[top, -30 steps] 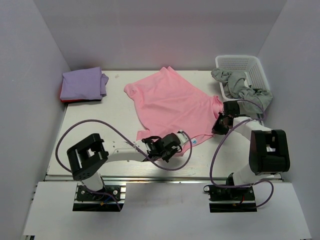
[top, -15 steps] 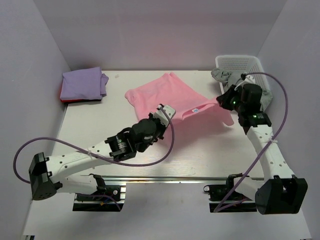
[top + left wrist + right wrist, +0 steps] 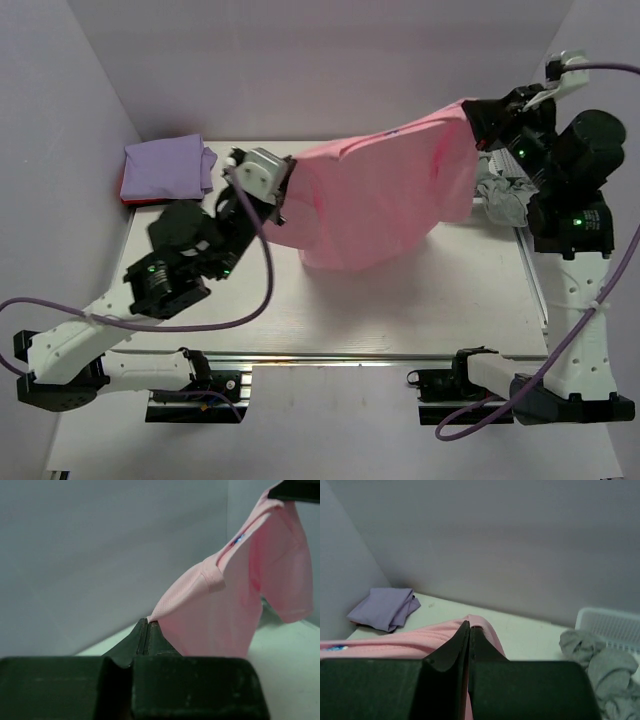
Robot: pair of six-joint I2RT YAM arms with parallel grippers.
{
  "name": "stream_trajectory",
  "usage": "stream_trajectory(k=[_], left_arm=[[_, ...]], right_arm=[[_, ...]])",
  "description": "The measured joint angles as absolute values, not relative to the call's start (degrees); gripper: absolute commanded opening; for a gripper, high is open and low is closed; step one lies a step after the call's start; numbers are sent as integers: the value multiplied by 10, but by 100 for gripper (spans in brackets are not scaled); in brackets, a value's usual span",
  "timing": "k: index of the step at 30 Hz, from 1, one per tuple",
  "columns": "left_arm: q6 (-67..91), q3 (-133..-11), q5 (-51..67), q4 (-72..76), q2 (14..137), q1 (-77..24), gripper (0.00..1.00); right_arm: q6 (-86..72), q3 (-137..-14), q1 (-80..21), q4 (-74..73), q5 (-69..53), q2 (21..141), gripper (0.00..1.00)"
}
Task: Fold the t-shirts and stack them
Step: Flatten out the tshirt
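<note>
Aloft, left hand (image 3: 147, 623) and right hand (image 3: 469, 625) each clench tight on the pink t-shirt (image 3: 380, 200).

- Top view: high above the near edge, looking down over the whole surface (image 3: 400, 310).
- Left wrist: close behind the left hand (image 3: 148, 624), facing out past it.
- Right wrist: close behind the right hand (image 3: 469, 626), facing ahead.
- All three share the pink t-shirt (image 3: 380, 200).
</note>
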State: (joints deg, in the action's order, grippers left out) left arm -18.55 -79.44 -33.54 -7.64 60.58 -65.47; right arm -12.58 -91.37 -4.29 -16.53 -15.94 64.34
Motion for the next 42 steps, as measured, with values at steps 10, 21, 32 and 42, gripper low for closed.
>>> stream_trajectory(k=[10,21,32,42], left_arm=[[-246,-1004,-251,-190,599,-656,0],[-257,-1114,-105,-301,586,-653,0],[-257,-1153,-10,-342,579,-651,0],[-372,-954,-318,-62,610,-650,0]], right_arm=[[-62,-1104,-46,-196,-241,647,0],[-32,-1126,-46,-194,-257,572,0],[-23,-1141,-46,-191,-259,499,0],[-23,-1051,-46,-140,-245,548,0]])
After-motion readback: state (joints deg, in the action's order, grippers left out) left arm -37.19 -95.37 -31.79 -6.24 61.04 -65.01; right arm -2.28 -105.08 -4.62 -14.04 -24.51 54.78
